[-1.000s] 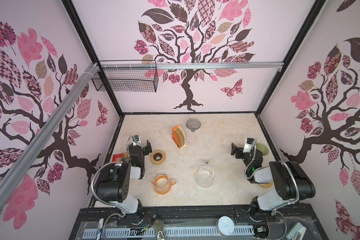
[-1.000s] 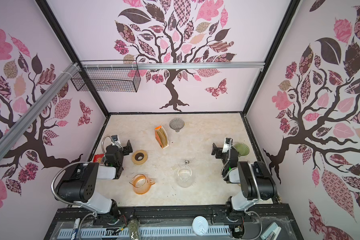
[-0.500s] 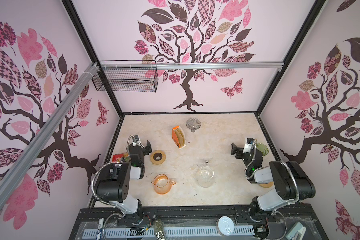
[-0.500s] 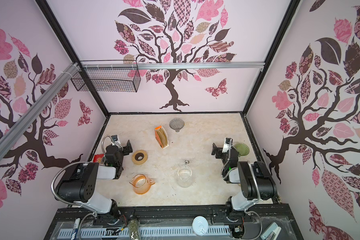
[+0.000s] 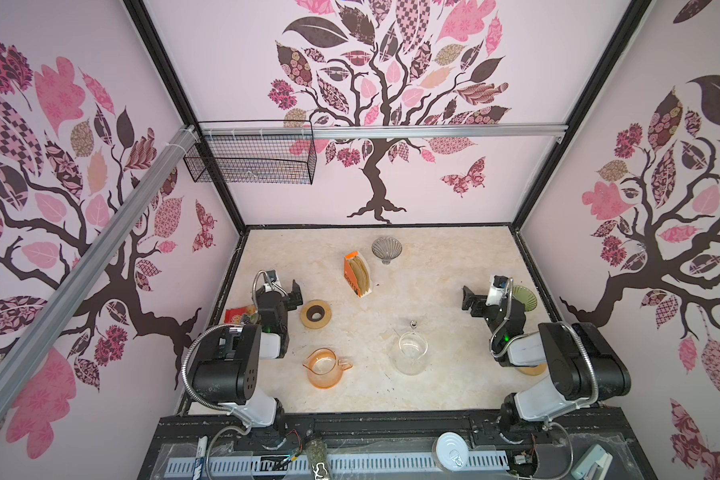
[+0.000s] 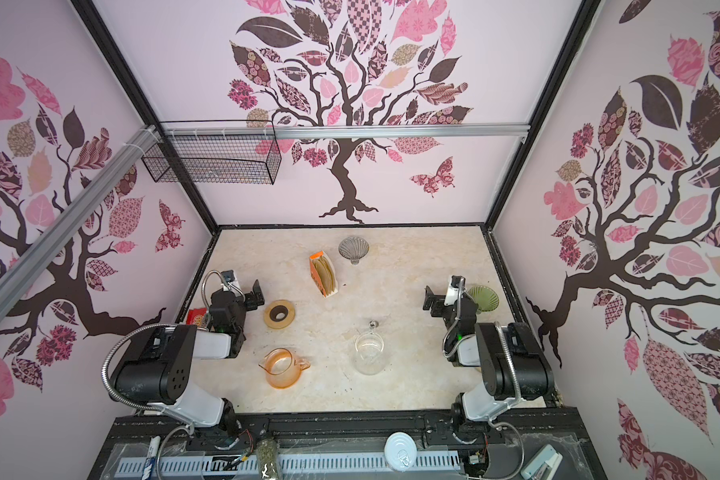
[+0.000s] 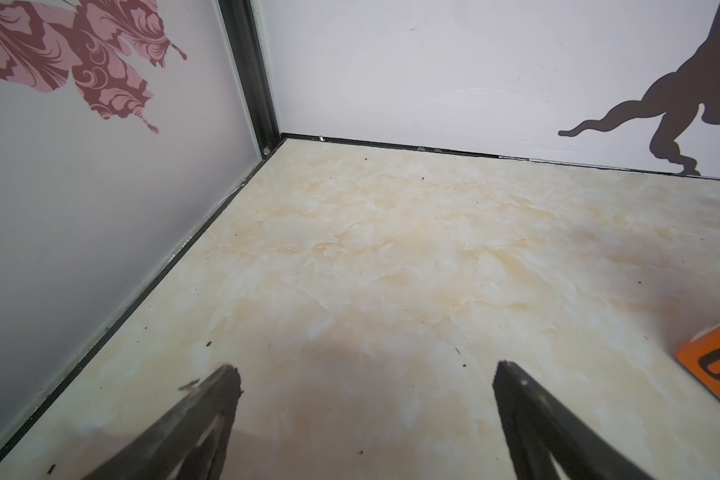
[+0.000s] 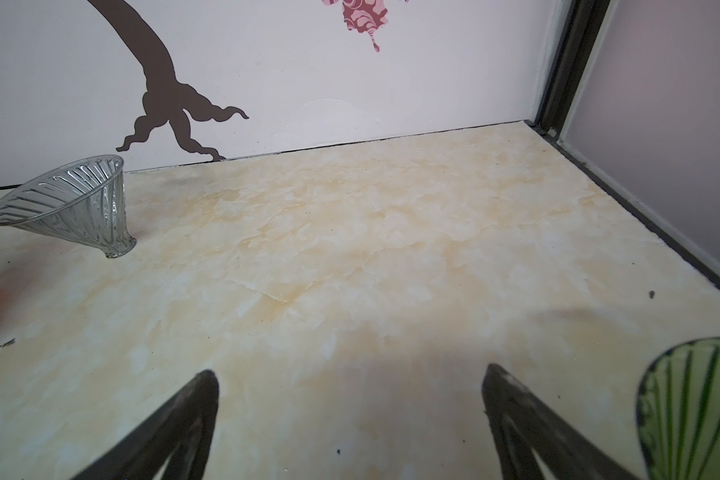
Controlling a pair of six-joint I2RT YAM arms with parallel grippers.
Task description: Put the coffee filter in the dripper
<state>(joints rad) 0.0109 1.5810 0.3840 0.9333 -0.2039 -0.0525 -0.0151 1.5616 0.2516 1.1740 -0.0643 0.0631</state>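
We are holding our left hand [image 5: 294, 292] spread wide and empty above the bare counter [image 5: 433, 266], and our right hand [image 5: 469, 297] is gaping just as wide with nothing between its fingers. Both are sitting low at the sides, which is leaving the middle free to reach into. The coffee filters [image 5: 360, 272] are standing as a brown stack in an opened orange box [image 5: 348, 279] toward the back of the counter, leaning on edge, so the outer sheet is offering a rim to pinch. Near the box, but apart from it, a clear ribbed dripper [image 5: 386, 248] is standing upright on its small base; we are judging that a filter could sit in it as it is. A green dripper [image 5: 524, 296] is resting just beside our right arm, partly hidden, and we cannot tell which of the two is meant. A wooden ring [image 5: 316, 314], an orange jug [image 5: 324, 368] and a glass carafe [image 5: 410, 353] are waiting nearer us. By our reading, the task is not yet begun.
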